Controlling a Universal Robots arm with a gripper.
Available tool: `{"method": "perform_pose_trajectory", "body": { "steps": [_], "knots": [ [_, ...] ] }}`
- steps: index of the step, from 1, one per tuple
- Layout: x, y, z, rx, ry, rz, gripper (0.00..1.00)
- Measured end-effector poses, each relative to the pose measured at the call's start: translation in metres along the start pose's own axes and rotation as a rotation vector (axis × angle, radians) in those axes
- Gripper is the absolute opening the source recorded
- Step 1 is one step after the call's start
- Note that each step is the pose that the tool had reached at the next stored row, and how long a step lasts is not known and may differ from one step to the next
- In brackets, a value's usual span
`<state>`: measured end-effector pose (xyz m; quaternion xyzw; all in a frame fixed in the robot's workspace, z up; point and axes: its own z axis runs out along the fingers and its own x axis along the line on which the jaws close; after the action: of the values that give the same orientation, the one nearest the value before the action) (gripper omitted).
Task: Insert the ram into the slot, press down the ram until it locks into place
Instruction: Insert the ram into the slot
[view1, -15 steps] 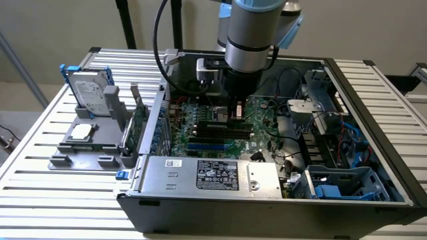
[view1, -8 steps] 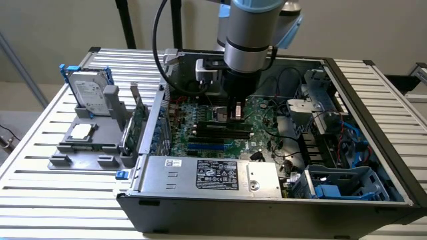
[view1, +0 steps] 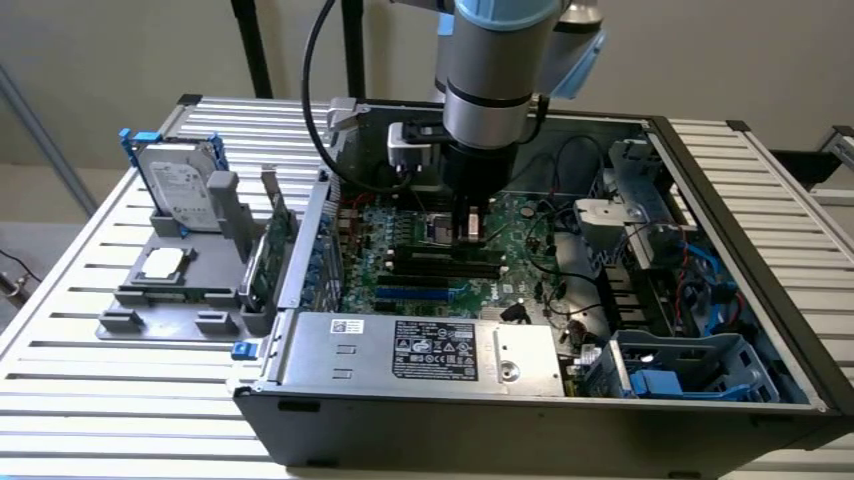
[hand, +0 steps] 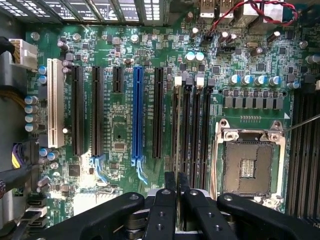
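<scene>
My gripper (hand: 176, 186) hangs low over the green motherboard (hand: 120, 135), inside the open computer case (view1: 747, 300). Its two black fingers (hand: 169, 192) are shut on the ram (hand: 176, 150). The ram is seen edge-on as a thin dark strip running away from the fingertips. It stands along the nearest of several parallel black memory slots (hand: 186, 125), whose white end clips (hand: 178, 80) sit at the far end. I cannot tell whether it is seated. In the exterior view the gripper (view1: 469, 232) is right above the black slots (view1: 441, 262).
A blue slot (hand: 138, 115) and black card slots lie to one side of the ram, and the open processor socket (hand: 248, 162) lies to the other. Outside the case, a grey stand (view1: 174, 290) holds a hard drive (view1: 180, 190) and a green expansion card (view1: 278, 250). The power supply (view1: 414, 345) lines the near wall.
</scene>
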<state>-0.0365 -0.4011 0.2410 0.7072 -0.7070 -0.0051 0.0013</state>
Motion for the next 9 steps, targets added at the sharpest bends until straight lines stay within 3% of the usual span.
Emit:
{"method": "perform_pose_trajectory", "body": {
  "steps": [9],
  "knots": [
    [-0.0006,0.0000,0.0051,0.0009,0.0021,-0.001,0.13]
  ]
}}
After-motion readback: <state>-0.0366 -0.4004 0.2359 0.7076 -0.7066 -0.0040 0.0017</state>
